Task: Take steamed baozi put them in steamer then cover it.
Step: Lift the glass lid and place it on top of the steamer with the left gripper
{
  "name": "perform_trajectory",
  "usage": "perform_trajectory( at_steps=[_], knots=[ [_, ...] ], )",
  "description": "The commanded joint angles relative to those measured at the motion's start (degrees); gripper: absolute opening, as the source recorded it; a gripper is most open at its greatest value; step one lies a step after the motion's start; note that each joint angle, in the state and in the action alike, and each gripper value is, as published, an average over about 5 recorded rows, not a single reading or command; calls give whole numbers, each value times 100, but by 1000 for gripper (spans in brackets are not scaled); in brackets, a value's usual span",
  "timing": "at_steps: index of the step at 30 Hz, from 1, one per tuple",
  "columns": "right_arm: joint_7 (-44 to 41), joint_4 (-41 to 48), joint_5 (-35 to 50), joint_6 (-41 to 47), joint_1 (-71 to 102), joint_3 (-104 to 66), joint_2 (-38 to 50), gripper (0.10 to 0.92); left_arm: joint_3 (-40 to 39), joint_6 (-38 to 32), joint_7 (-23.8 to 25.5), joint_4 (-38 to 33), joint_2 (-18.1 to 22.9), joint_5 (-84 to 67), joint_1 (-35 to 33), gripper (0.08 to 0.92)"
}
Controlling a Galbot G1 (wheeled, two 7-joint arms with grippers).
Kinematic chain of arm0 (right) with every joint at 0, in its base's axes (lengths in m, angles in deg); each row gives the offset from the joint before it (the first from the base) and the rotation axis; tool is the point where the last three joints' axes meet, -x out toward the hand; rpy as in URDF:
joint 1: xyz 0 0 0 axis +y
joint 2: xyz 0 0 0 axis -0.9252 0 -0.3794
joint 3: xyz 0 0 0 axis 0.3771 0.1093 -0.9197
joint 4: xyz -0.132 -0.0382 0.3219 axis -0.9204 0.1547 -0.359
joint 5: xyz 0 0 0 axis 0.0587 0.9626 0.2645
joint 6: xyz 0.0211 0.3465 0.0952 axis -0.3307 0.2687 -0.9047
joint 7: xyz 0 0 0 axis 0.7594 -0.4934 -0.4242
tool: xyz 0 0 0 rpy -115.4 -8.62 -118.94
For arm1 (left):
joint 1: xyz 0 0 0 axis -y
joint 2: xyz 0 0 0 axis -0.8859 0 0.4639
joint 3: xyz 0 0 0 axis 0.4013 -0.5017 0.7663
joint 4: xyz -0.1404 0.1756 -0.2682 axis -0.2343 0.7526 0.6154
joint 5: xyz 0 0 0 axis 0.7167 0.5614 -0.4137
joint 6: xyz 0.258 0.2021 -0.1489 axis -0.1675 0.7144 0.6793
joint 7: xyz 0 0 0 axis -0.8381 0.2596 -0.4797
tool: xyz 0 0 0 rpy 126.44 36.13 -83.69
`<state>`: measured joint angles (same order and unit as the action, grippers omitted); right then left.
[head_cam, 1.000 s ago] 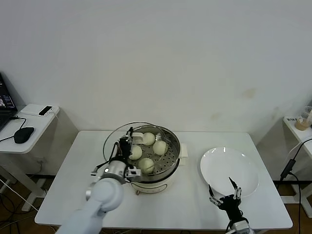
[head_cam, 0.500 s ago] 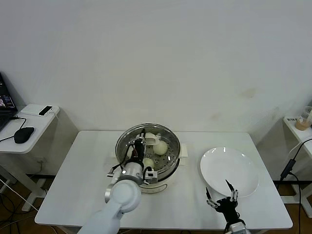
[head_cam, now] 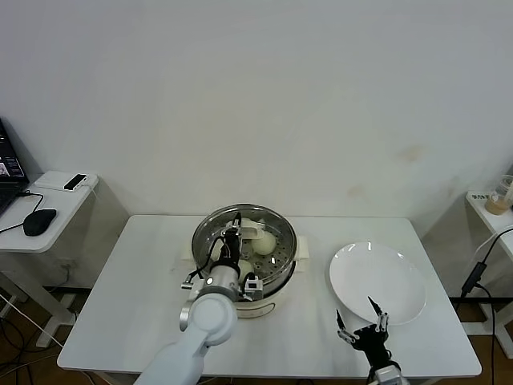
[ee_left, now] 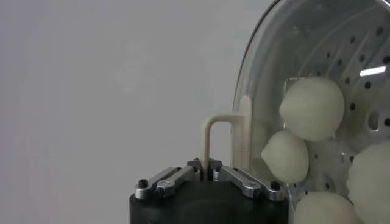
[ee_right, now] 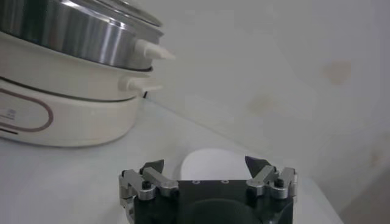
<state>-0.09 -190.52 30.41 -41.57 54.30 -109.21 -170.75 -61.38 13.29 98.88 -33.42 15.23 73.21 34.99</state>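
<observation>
The steamer [head_cam: 268,290], a steel pot on a cream-white base, stands mid-table. The clear glass cover [head_cam: 279,250] lies over its mouth, tilted or flat I cannot tell. My left gripper [head_cam: 232,241] is shut on the cover's cream handle [ee_left: 210,137], above the pot's left half. Through the glass show several steamed baozi [ee_left: 311,106] on the perforated tray; two show in the head view [head_cam: 264,239]. My right gripper [head_cam: 362,330] hangs open and empty near the table's front edge, beside the plate. The right wrist view shows the steamer's side [ee_right: 67,36].
A flat white plate [head_cam: 377,277] lies right of the steamer, also in the right wrist view [ee_right: 213,164]. A side desk with a mouse [head_cam: 38,220] stands at the left. A shelf with a cup [head_cam: 501,196] is at the far right. The wall is close behind.
My left gripper carried the cover rightward from the pot's left side to over its mouth. The right gripper drew back slightly toward the table's front edge.
</observation>
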Motion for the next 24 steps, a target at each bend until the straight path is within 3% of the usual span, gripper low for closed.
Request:
perform_trajectory(
  at_steps=[1,24],
  knots=[
    [0,25,-32,-11,7,34,-4,823,-27,-8,14,72,118,102,-11,138],
    [-4,41,-80,-19,29,75,7,823,78,-62,-26,193,152,89,-10,138]
  ],
)
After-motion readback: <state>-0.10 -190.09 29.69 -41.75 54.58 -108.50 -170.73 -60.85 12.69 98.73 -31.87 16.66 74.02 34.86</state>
